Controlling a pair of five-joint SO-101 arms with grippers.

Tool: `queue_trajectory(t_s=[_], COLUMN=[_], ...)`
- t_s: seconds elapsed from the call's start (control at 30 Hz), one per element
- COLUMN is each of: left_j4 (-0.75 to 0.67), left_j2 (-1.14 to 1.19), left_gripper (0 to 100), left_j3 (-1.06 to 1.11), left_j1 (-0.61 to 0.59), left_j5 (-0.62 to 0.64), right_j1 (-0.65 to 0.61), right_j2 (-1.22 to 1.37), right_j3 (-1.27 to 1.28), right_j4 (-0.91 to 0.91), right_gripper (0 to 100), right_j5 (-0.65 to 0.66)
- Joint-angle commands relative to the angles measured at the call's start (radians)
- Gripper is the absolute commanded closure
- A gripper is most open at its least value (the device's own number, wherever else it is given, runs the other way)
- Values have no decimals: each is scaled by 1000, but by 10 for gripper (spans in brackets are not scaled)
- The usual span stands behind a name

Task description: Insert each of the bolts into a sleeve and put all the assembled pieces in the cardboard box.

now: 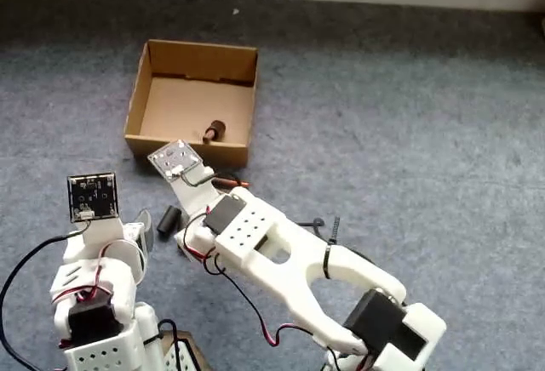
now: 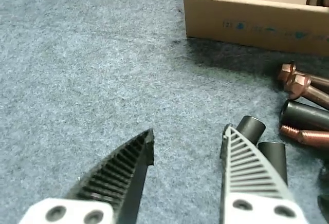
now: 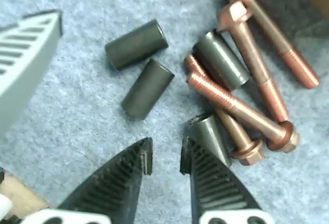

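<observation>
Four copper-coloured hex bolts (image 3: 257, 72) lie flat in a crossed heap on the grey carpet (image 1: 383, 116), just outside the cardboard box's (image 1: 136, 107) near wall. Two are parallel and two have their heads reversed. Dark cylindrical sleeves (image 3: 136, 44) lie flat among them. The left gripper (image 2: 188, 136) gapes wide and the right gripper (image 3: 165, 154) is slightly parted, both holding nothing.

Bolts (image 3: 255, 66) copper; sleeves (image 3: 136, 44) dark grey; cardboard box (image 2: 247, 23) tan; carpet (image 1: 383, 116) mottled blue-grey; arms (image 1: 285, 260) white.
</observation>
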Motion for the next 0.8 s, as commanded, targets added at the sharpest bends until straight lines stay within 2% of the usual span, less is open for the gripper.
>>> queue_trajectory(t_s=[0.0,0.27,0.43,0.6,0.77], left_j4=[2,3,3,3,2], left_j2=[-7,-7,-7,-7,-7], left_gripper=[769,769,769,769,769], left_j3=[-2,-2,-2,-2,-2], left_j1=[-7,-7,-8,-8,-8], left_j5=[8,8,8,8,8], right_j1=[5,25,36,39,45], right_j2=[-41,120,64,-25,-2], right_j3=[-28,-38,-31,-28,-22], right_j4=[-8,-13,-8,18,21], right_gripper=[900,900,900,900,900], right_j5=[61,75,78,169,215])
